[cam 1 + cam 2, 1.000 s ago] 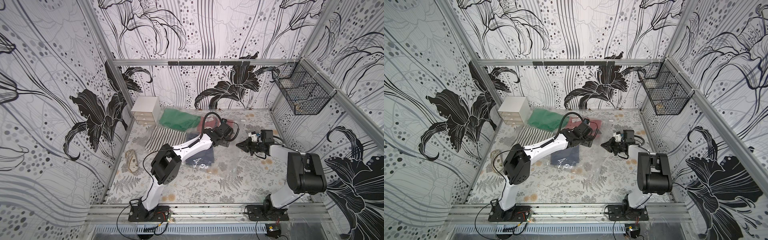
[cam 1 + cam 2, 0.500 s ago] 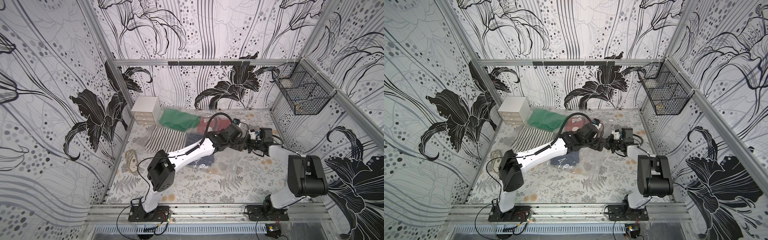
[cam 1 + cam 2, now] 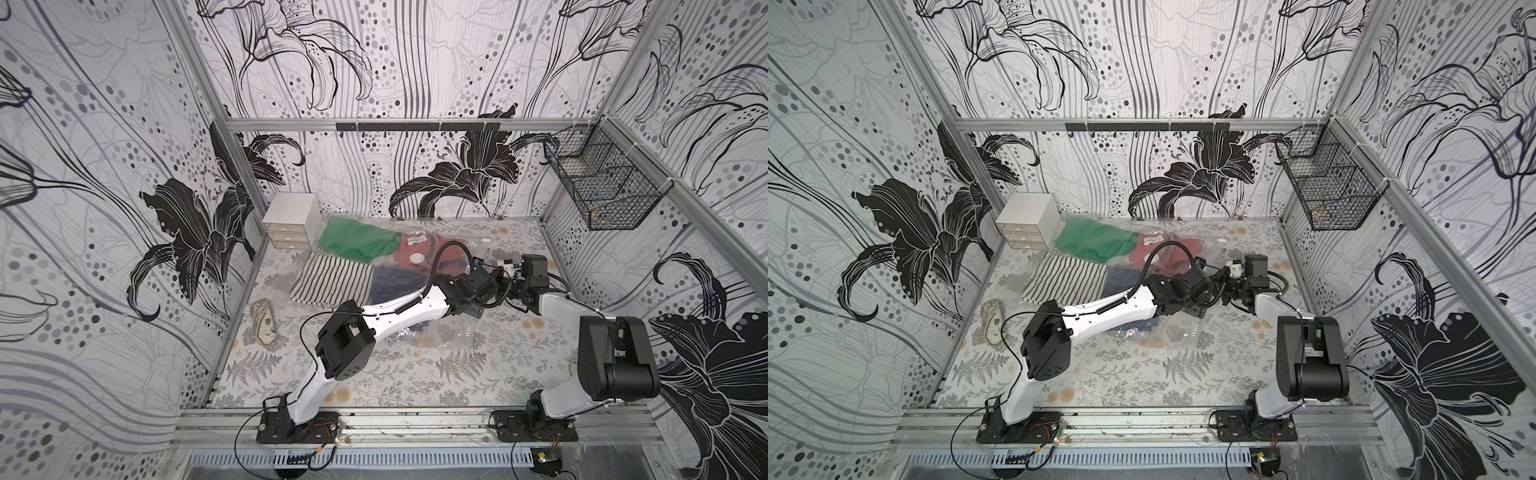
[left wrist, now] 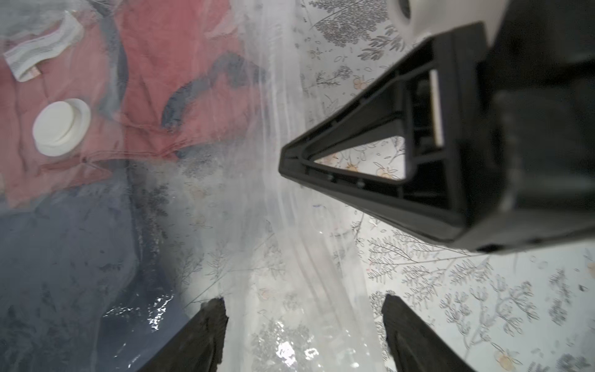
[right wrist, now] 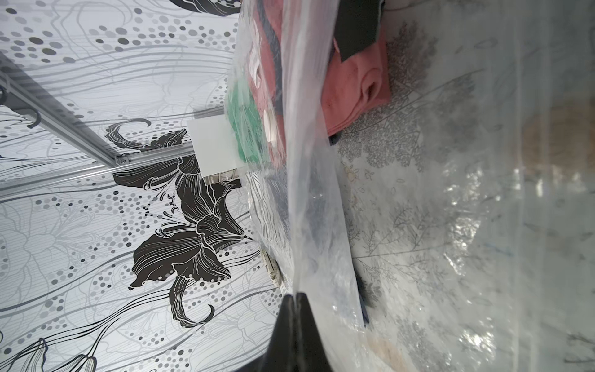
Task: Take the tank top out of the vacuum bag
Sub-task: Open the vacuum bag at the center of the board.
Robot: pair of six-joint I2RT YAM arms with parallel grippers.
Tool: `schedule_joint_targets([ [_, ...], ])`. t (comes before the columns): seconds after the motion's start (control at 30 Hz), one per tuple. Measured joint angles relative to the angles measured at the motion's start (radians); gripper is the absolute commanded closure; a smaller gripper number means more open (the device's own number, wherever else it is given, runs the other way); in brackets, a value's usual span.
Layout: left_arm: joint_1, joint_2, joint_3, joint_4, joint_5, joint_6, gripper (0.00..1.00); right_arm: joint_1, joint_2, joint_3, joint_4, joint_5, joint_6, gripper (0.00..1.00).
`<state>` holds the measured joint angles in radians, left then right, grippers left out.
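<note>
The vacuum bag [image 3: 440, 332] lies flat on the bench [image 3: 374, 374], mouth toward 3 o'clock. The right gripper [image 5: 294, 298] pinches the mouth's upper film between closed fingers. The left gripper [image 4: 302, 302], fingers wide and empty, faces the opening. The tank top [image 4: 145, 80], probably the red piece, lies inside toward 10 o'clock.

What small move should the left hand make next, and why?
Probably lower the left hand and close it on the clear film beside the right hand. The right hand is shut on a raised fold of the vacuum bag, the left hand is open over that film, and the clothes lie inside, so a second grip could spread the bag.
</note>
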<state>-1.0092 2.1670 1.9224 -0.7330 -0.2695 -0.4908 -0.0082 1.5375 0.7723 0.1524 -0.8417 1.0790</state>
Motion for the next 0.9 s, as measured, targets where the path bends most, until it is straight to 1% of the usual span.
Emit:
schedule_joint_targets([
  [0.13,0.0,0.047,0.028,-0.006,-0.053,0.006,0.24,0.015,-0.014,-0.021,0.017,0.004,0.031,1.0],
  [0.23,-0.003,0.076,0.055,-0.011,-0.075,0.016,0.3,0.034,-0.036,-0.033,0.025,0.011,0.055,1.0],
  [0.3,-0.006,0.098,0.092,-0.025,-0.087,0.024,0.41,0.048,-0.052,-0.033,0.027,0.019,0.061,1.0],
  [0.37,-0.008,0.109,0.116,-0.038,-0.103,0.032,0.61,0.05,-0.07,-0.033,0.028,0.024,0.063,1.0],
  [0.47,-0.008,0.111,0.122,-0.041,-0.134,0.035,0.87,0.053,-0.086,-0.033,0.027,0.028,0.062,1.0],
  [0.5,-0.008,0.111,0.122,-0.042,-0.143,0.039,0.92,0.054,-0.089,-0.033,0.027,0.031,0.062,1.0],
  [0.57,-0.008,0.111,0.118,-0.043,-0.16,0.039,0.99,0.055,-0.092,-0.033,0.018,0.037,0.06,1.0],
  [0.63,-0.012,0.111,0.112,-0.045,-0.176,0.042,1.0,0.06,-0.098,-0.031,-0.008,0.048,0.048,0.99],
  [0.67,-0.013,0.111,0.109,-0.048,-0.186,0.042,1.0,0.061,-0.105,-0.023,-0.042,0.057,0.029,0.88],
  [0.73,-0.02,0.111,0.101,-0.05,-0.211,0.043,1.0,0.063,-0.119,0.007,-0.131,0.082,-0.018,0.7],
  [0.77,-0.022,0.107,0.093,-0.051,-0.224,0.042,1.0,0.062,-0.129,0.026,-0.175,0.103,-0.044,0.63],
  [0.83,-0.02,0.093,0.065,-0.052,-0.245,0.042,1.0,0.061,-0.168,0.052,-0.244,0.149,-0.096,0.51],
  [0.9,-0.015,0.071,0.035,-0.051,-0.259,0.042,1.0,0.061,-0.231,0.061,-0.294,0.194,-0.143,0.44],
])
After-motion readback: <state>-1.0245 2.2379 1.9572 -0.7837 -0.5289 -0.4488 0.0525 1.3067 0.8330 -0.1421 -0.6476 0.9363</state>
